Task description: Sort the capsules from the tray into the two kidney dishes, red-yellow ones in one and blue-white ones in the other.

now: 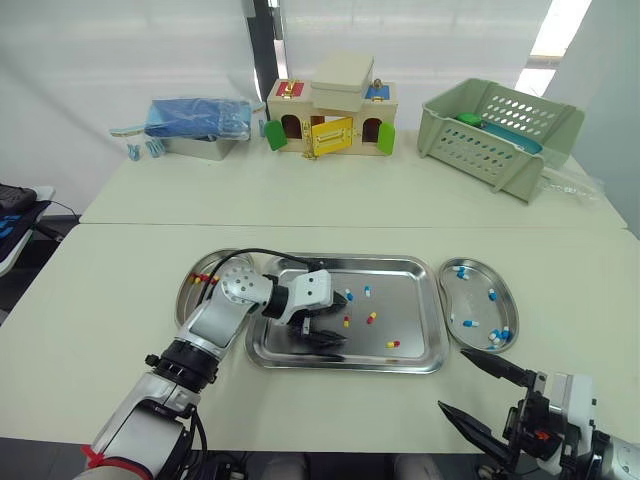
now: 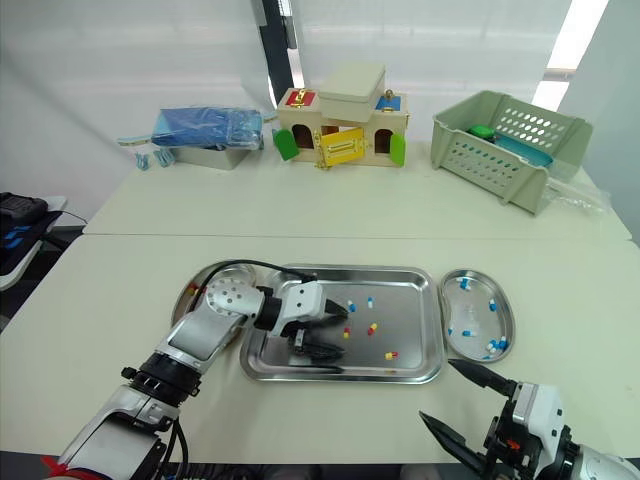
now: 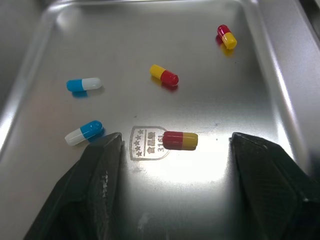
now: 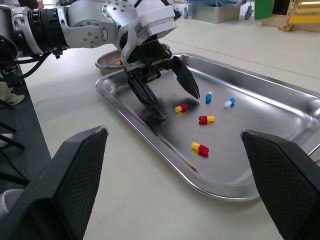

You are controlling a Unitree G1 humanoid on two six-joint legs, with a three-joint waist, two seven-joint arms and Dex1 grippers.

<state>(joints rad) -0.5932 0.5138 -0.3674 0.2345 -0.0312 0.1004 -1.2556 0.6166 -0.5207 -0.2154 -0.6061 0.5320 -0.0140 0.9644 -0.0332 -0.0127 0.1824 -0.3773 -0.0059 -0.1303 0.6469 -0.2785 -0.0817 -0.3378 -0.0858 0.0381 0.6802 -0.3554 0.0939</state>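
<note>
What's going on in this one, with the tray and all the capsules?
The robot is sorting capsules. Its left pincer hangs open in the tray, fingers either side of a red-yellow capsule but not closed on it. Three red-yellow and two blue-white capsules lie in the tray. The left kidney dish holds red-yellow ones, the right kidney dish blue-white ones. The right pincer is open, holding nothing.

lower centre, the tray [image 1: 412,300] lies between the left kidney dish [image 1: 186,300] and the right kidney dish [image 1: 477,300], capsules [image 1: 371,318] in all three.
</note>
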